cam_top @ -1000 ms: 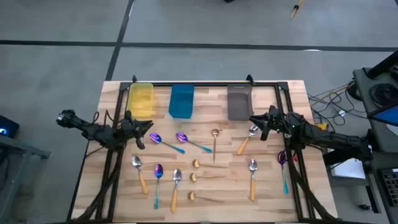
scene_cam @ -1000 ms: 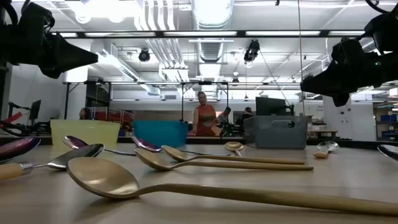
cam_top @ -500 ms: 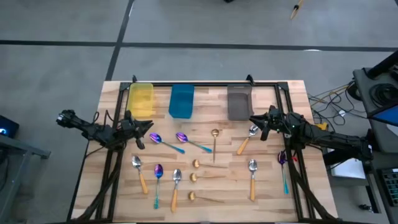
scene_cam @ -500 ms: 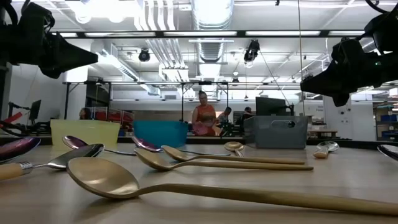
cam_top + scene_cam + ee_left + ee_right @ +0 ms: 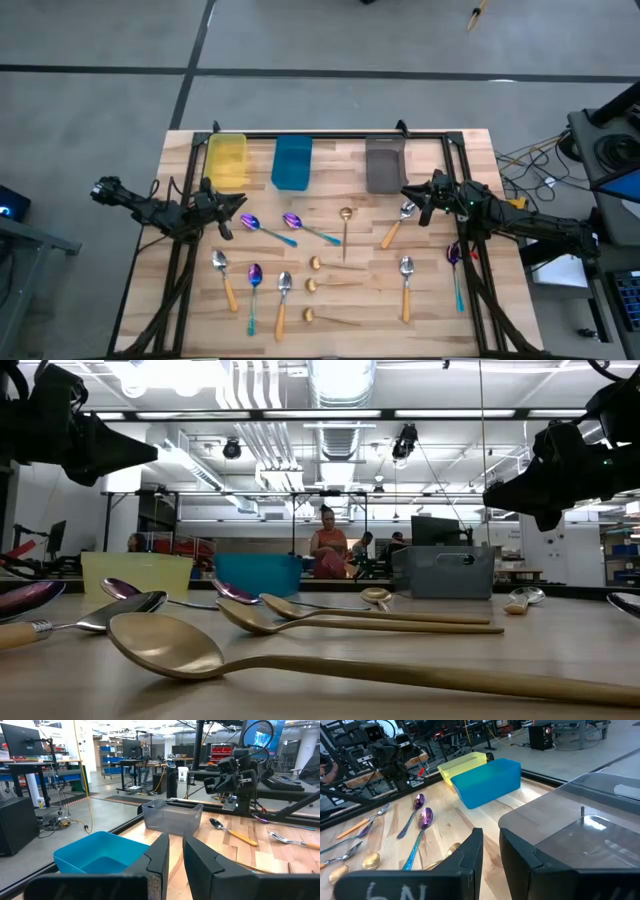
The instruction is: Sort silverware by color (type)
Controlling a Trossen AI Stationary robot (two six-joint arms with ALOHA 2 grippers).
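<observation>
High view: table [image 5: 470, 150] carries yellow bin [image 5: 227, 161], blue bin [image 5: 292, 162] and grey bin [image 5: 384, 165] along the far edge, spoons [image 5: 284, 284] scattered loose nearer. Left gripper [image 5: 226, 229] hangs at left, right gripper [image 5: 411, 192] by the grey bin. Both sets of fingers narrow with a slim gap, empty.

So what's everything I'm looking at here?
Purple spoons: four, teal handles, three left of centre, one at the right edge.
Silver spoons: four, orange handles, two left, two right.
Gold spoons: four, mid-table.
Bins: yellow, blue, grey, along the far edge.
Table: one, light wood.
Person: one, far behind the table.
Left gripper: above the table's left side.
Right gripper: above the right side, near the grey bin.
</observation>
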